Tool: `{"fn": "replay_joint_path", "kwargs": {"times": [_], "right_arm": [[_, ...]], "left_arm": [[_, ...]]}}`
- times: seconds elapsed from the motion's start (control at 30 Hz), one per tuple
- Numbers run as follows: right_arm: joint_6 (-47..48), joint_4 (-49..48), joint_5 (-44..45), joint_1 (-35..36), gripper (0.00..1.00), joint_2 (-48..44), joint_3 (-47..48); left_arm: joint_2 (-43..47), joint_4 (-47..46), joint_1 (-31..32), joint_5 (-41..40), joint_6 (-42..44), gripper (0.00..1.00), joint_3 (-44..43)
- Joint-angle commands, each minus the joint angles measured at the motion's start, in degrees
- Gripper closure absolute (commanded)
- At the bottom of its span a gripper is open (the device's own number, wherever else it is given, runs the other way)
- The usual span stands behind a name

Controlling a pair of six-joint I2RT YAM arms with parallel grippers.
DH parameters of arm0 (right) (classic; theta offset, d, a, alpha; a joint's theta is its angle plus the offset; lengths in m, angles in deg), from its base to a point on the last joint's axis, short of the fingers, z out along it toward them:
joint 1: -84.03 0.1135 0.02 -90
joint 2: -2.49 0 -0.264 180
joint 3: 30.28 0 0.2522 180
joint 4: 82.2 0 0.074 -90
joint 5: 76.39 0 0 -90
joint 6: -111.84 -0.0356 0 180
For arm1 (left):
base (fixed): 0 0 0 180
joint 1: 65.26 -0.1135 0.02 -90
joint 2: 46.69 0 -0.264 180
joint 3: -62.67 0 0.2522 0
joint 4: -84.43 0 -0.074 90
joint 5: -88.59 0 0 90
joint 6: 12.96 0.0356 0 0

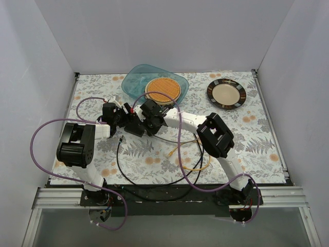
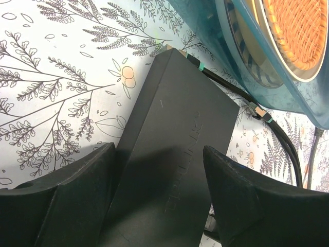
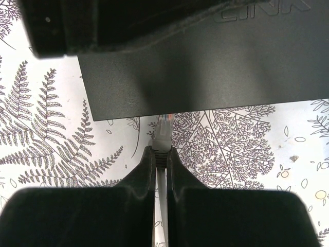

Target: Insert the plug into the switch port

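Note:
The switch (image 2: 175, 154) is a flat matte-black box lying on the patterned tablecloth. My left gripper (image 2: 159, 175) is open, with its two fingers set wide along the switch's long sides. In the right wrist view the switch (image 3: 216, 67) fills the top. The clear plug (image 3: 164, 128) has its tip at the switch's near edge. My right gripper (image 3: 160, 153) is shut on the plug's grey boot just behind it. From above, both grippers (image 1: 123, 119) (image 1: 143, 122) meet over the switch and hide most of it.
Two black cables with green bands (image 2: 198, 66) run from the switch's far side. Behind it stands a teal dish (image 1: 134, 82) holding a woven orange disc (image 1: 163, 90). A dark-rimmed plate (image 1: 226, 93) sits back right. Yellow (image 1: 198, 165) and black (image 1: 122, 164) cables loop in front.

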Motion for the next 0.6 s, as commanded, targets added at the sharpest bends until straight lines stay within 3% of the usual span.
{"fn": "replay_joint_path", "kwargs": {"times": [0.0, 0.23, 0.57], "right_arm": [[-0.28, -11.24, 0.05, 0.73, 0.99, -3.13, -3.57], [-0.37, -11.86, 1.11, 0.64, 0.99, -5.86, -7.89], [-0.2, -11.42, 2.07, 0.64, 0.99, -5.42, -6.94]], "left_arm": [[-0.18, 9.56, 3.54, 6.54, -1.31, 0.31, 2.19], [-0.01, 10.27, 3.54, 4.78, -1.13, 0.28, 1.22], [0.08, 9.48, 3.54, 6.54, -0.78, 0.3, 1.4]]}}
